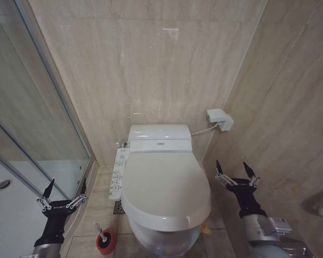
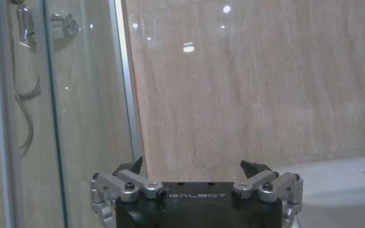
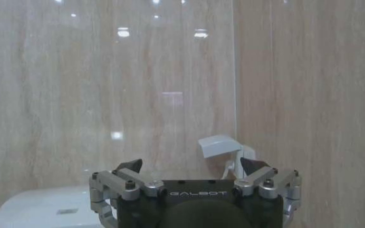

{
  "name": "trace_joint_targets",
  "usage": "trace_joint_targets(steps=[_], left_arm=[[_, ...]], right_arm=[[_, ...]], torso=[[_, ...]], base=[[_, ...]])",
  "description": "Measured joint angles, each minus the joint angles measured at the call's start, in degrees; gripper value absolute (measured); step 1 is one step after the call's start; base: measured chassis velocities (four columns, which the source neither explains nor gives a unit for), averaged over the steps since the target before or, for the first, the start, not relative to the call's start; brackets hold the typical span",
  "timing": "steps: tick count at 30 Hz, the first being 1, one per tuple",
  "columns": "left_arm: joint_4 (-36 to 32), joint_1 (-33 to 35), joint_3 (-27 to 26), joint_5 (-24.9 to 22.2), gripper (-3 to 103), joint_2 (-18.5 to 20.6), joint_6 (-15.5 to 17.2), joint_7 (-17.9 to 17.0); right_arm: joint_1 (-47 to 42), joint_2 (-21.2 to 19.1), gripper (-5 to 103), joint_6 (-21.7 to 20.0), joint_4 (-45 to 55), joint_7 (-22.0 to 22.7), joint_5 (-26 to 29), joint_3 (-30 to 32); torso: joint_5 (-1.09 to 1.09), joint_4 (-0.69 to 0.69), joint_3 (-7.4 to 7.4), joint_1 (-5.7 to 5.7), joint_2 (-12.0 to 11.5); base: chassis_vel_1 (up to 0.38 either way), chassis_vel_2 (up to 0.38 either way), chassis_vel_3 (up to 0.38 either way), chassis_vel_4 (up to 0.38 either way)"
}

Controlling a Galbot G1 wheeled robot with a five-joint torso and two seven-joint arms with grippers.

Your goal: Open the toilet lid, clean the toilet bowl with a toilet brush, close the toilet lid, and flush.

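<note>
The toilet lid (image 1: 166, 188), glossy white and unmarked on its smooth outer face, is lying shut over the toilet at the centre of the head view, with the toilet brush (image 1: 101, 231) standing in its red holder cup (image 1: 105, 242) on the floor just beside the bowl's left. The left gripper (image 1: 64, 187) is hovering with fingers spread near the glass shower door (image 1: 21, 118), well apart from the lid. The right gripper (image 1: 235, 169) is hanging likewise spread just off the lid's right edge, touching nothing.
</note>
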Motion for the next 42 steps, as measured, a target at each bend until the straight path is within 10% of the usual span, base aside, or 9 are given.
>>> trace_joint_targets(steps=[42], left_arm=[[0.00,0.00,0.00,0.00,100,0.00,0.00,0.00]], right_arm=[[22.65,-3.85,100,0.88,-22.28,-3.22,3.60,-1.74]], torso=[[0.01,0.00,0.01,0.01,-0.01]], base=[[0.000,0.000,0.000,0.000]])
